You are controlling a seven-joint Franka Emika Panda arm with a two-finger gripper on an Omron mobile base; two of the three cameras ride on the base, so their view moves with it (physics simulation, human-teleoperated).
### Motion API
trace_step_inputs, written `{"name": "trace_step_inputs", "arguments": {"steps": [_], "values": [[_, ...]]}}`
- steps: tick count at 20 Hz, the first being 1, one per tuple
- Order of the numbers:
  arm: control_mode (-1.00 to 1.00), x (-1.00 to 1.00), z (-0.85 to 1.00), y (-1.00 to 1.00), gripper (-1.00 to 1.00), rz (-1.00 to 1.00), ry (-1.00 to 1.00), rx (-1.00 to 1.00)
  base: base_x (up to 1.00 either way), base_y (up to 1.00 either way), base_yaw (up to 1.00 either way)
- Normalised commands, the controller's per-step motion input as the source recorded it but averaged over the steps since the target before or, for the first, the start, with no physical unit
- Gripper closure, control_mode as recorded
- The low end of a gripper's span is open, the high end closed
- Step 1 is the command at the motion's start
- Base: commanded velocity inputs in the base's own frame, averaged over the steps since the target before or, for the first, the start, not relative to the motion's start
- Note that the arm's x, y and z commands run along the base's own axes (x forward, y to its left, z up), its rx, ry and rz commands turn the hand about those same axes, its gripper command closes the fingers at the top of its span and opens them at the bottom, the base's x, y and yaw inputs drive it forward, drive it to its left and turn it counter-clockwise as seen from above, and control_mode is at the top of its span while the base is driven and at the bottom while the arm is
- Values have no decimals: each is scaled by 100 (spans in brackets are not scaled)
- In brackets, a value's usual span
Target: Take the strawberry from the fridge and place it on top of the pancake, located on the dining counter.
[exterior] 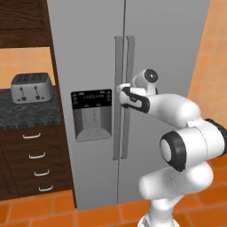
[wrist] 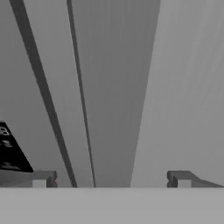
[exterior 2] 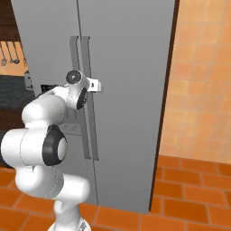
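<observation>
Left base view. The fridge stands shut, both doors flush. Two vertical handles run side by side at the centre seam, and the dispenser panel sits in the left door. The claw is at the handles at mid height, level with the top of the panel. To the left, a toaster rests on a dark countertop above wood drawers.

Right base view. The claw points at the fridge and meets the right-hand handle. Whether it touches the bar cannot be told here. Utensils hang on the wall at far left.

Hand view. The fingertips stand fully apart, with nothing between them. The handle bars fill the gap ahead as long pale strips, and a corner of the panel shows at lower left.

Step in hand: judged to be gripping a door handle in order to open the fridge. To do it well:
- Centre one bar only between the fingertips; the two bars lie close together.
- Advance until the bar sits deep in the claw, then close.
- Pull along the door's arc, away from the seam, not straight back.

Contents: the fridge is closed, so its interior cannot be seen. The strawberry is presumably inside.
</observation>
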Motion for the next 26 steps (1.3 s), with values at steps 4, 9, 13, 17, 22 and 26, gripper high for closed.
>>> {"name": "trace_step_inputs", "arguments": {"steps": [4,9,13,17,22,26], "values": [[-100,53,-1,0,-100,3,-1,0,0,0,0],[-100,60,-6,1,-100,3,0,0,0,0,0],[-100,65,-16,5,-100,3,0,0,0,0,0],[-100,50,-44,20,-100,4,-9,0,0,0,0],[-100,52,-52,25,100,4,-14,0,0,0,0],[-100,13,-12,2,100,6,-6,0,0,0,0]]}}
